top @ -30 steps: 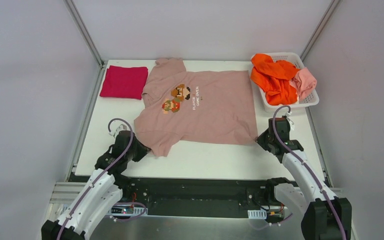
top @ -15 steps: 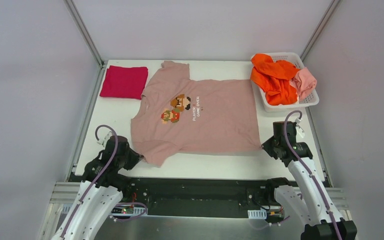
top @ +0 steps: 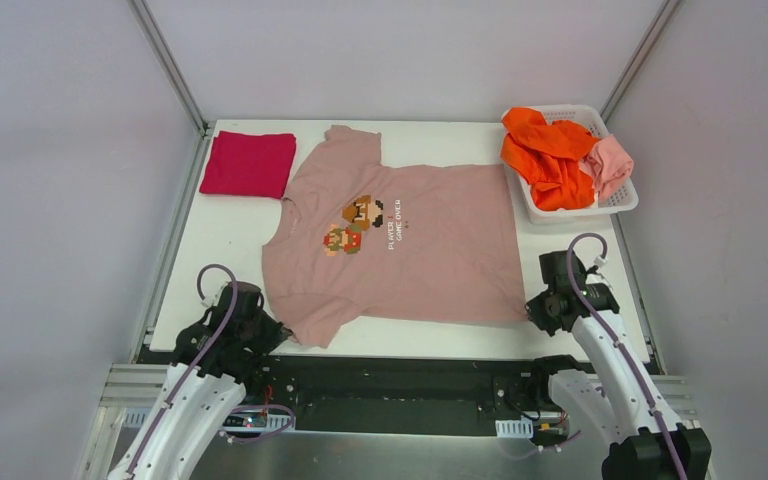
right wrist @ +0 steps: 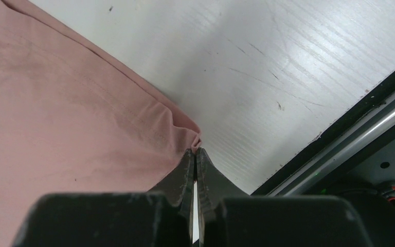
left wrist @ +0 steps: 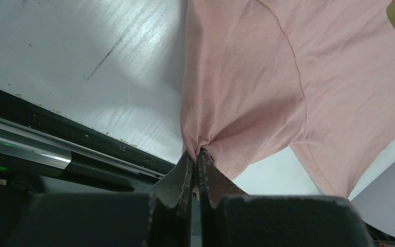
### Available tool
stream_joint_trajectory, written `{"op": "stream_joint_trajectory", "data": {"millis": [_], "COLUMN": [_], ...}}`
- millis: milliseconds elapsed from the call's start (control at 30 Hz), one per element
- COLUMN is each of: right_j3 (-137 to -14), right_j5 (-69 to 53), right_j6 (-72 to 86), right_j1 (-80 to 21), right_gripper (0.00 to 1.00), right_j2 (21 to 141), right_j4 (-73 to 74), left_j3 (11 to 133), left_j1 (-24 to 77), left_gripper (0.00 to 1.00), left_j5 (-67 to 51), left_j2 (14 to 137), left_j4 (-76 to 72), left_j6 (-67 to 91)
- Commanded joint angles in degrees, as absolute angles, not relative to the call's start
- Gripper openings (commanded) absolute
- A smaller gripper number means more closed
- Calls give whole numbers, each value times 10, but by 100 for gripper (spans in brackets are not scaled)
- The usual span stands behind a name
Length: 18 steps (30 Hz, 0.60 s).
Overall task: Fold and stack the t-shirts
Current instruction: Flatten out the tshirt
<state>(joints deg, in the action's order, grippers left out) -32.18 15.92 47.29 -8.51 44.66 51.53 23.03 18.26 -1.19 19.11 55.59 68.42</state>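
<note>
The dusty-pink pixel-print cloth t-shirt [top: 400,245] is spread on the white tabletop [top: 218,250]. Its sleeve is clamped by the left fingers [left wrist: 181,180] and its hem corner by the right fingers [right wrist: 185,175], presumably for flattening before folding.

The dusty-pink soft cloth t-shirt [top: 430,270] at the centre of the top view is plain except for a pixel game-character print [top: 355,222] in brown, red, green and tan, with small white text [top: 395,222] beside it. At upper left is a solid crimson folded t-shirt [top: 249,164]. At upper right, a white plastic lattice basket [top: 620,205] shows a bright orange t-shirt [top: 550,160] and a salmon-pink t-shirt [top: 612,165]. The flat table [top: 220,250] is white with fine dark scratches. The left gripper [left wrist: 195,157] and right gripper [right wrist: 195,153] are black.
</note>
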Motion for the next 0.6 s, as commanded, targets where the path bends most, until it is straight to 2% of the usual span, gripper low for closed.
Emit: {"op": "stream_joint_trajectory", "data": {"millis": [0, 200, 233, 267, 367, 533, 567], "right_j3": [-329, -336, -339, -341, -352, -415, -424], "right_j5": [181, 189, 191, 193, 200, 235, 233], "right_j6": [490, 471, 471, 470, 465, 433, 424], "right_j1": [-83, -83, -83, -83, -83, -84, -85], "right_gripper": [1, 4, 7, 12, 43, 98, 99], "right_j2": [462, 453, 450, 446, 434, 412, 406], "right_j4": [540, 531, 533, 535, 544, 575, 574], "left_j3": [225, 242, 242, 247, 290, 421, 439], "left_j1": [179, 178, 179, 179, 179, 178, 179], "left_gripper": [0, 7, 19, 36, 62, 97, 99], "left_j5": [-31, -22, -19, -8, 41, 158, 177], "left_j2": [194, 197, 203, 209, 215, 191, 190], "left_j4": [598, 606, 608, 612, 632, 682, 689], "left_j6": [707, 704, 707, 711, 715, 702, 698]}}
